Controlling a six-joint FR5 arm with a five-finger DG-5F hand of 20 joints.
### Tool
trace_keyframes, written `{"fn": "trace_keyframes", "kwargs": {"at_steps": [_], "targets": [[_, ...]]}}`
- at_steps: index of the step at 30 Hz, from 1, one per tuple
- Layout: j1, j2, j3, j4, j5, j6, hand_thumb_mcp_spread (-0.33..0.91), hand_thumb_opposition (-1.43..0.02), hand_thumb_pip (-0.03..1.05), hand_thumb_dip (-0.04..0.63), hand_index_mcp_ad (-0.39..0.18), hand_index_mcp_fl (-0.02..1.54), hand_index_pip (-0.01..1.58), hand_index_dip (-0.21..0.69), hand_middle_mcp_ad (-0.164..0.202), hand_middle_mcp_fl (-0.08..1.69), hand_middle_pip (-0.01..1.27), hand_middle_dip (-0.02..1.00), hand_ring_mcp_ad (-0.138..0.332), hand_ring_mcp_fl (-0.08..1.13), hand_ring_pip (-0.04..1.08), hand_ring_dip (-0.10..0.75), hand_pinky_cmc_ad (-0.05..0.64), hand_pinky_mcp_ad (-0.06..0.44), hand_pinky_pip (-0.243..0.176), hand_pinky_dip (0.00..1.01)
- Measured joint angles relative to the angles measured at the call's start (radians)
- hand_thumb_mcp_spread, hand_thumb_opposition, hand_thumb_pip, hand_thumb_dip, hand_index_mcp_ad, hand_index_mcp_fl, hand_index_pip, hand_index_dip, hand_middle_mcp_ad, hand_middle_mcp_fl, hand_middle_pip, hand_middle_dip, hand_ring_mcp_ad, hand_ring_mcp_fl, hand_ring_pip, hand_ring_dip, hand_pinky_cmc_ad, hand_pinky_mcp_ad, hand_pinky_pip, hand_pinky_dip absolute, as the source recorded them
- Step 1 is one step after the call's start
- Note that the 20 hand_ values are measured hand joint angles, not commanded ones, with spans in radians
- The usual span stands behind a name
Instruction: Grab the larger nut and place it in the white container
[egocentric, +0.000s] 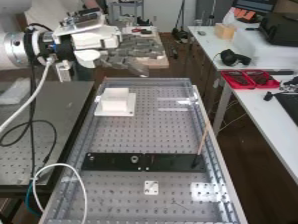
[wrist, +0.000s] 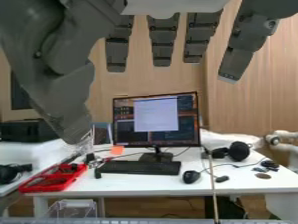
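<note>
The hand (egocentric: 136, 49) is above the far end of the bench, its fingers straight and nothing visible between them. In the wrist view, the open hand (wrist: 163, 42) has its fingers extended and its thumb apart from them. The white container (egocentric: 114, 106) stands on the perforated bench, nearer the camera than the hand; its inside cannot be made out. On the black bar (egocentric: 169, 163) stands the larger nut, and the smaller nut (egocentric: 91, 158) is faintly visible toward the bar's end.
A thin stick (egocentric: 203, 140) rises from the bar's far right part. A white plate (egocentric: 151, 188) lies on the bench below the bar. Metal rails (egocentric: 211, 150) edge the bench. Red trays (egocentric: 249, 79) sit on the side table; a white cable (egocentric: 83, 187) loops at the left.
</note>
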Motion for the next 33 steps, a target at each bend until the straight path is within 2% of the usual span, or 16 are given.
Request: {"fn": "trace_keyframes", "kwargs": {"at_steps": [33], "targets": [[0.008, 0.004, -0.006, 0.012, 0.003, 0.0, 0.22, -0.84, 0.73, 0.19, -0.206, 0.0, 0.48, -0.14, 0.077, 0.0, 0.14, 0.22, 0.134, 0.0, 0.1, 0.087, 0.326, 0.297, -0.112, 0.62]]}}
